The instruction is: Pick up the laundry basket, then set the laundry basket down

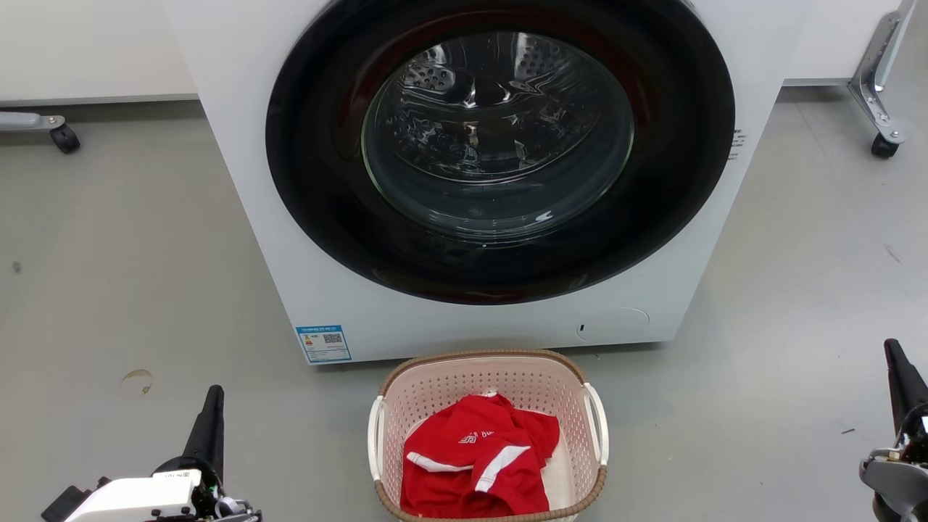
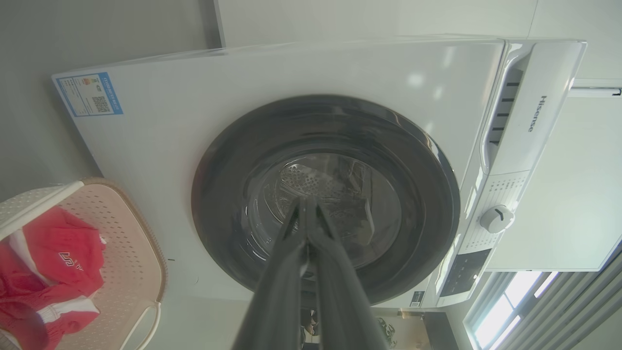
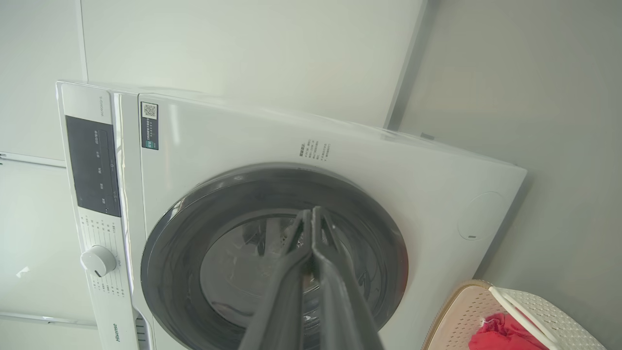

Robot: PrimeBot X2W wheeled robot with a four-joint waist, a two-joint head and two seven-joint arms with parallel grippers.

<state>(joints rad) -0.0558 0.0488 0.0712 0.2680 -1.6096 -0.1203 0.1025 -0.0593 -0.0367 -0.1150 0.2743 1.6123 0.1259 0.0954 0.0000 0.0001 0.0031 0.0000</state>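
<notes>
My left fingers [image 1: 209, 428] and right fingers [image 1: 902, 380] are pressed together, holding nothing. The laundry basket [image 1: 507, 380] sits on the floor [image 1: 145, 254] between them, just before the washer [image 1: 239, 145]. A white handle [image 1: 375, 435] faces each arm, and the left looks nearer.

A lab-like laundry space: a front-loading washer [image 1: 500, 152] and the laundry basket [image 1: 478, 380] sit on bare grey floor [image 1: 109, 275] (caster-wheeled frames [image 1: 879, 109] at both sides).
</notes>
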